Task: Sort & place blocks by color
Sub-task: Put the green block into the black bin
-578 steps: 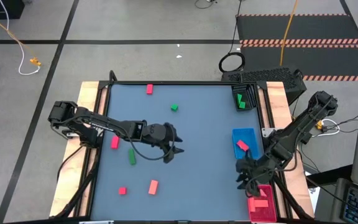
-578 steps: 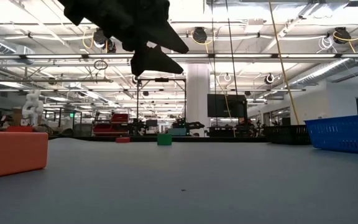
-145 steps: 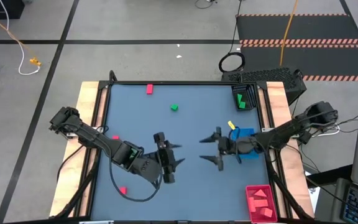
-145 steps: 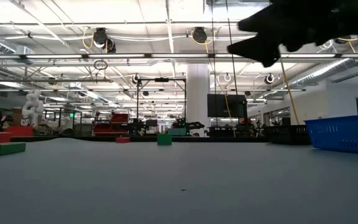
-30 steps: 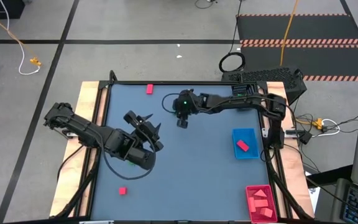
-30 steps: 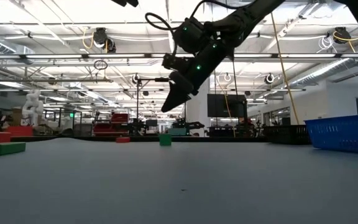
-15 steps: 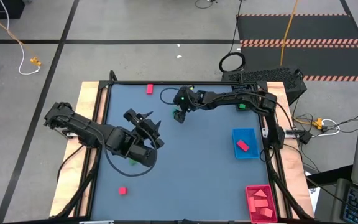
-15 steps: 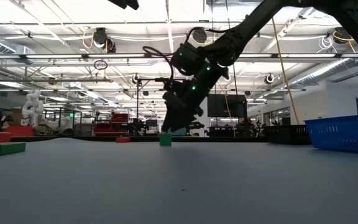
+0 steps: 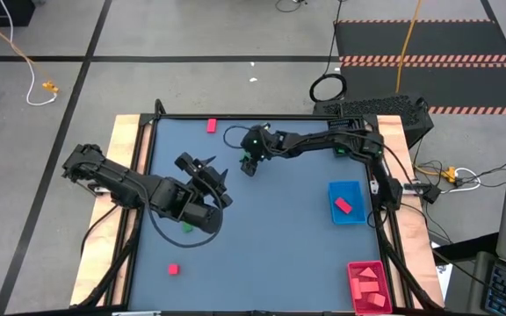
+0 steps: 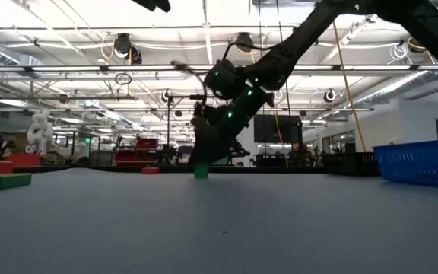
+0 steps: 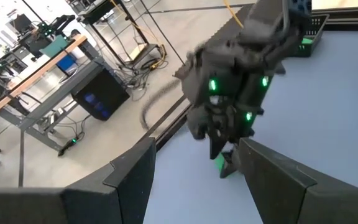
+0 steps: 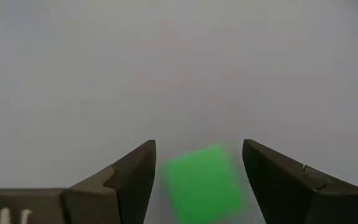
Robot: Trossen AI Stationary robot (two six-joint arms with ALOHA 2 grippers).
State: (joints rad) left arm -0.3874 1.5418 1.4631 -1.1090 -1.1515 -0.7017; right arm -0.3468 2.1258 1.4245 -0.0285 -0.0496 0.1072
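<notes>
Right gripper is spread wide, straddling the green cube, which sits on the table around 11 o'clock from centre in the high view. Cube isn't clamped yet. It looks light, rigid and smooth-faced, so likely to skid or twist. I'd pinch two opposite flat faces, square on, near mid-height. Left gripper waits at roughly 9 o'clock, fingers apart, nothing held.

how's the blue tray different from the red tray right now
The blue tray sits mid-way along the table's right edge and holds one red block. The red tray sits at the near right corner and holds several red blocks. Both are flat rectangles with red pieces.
</notes>
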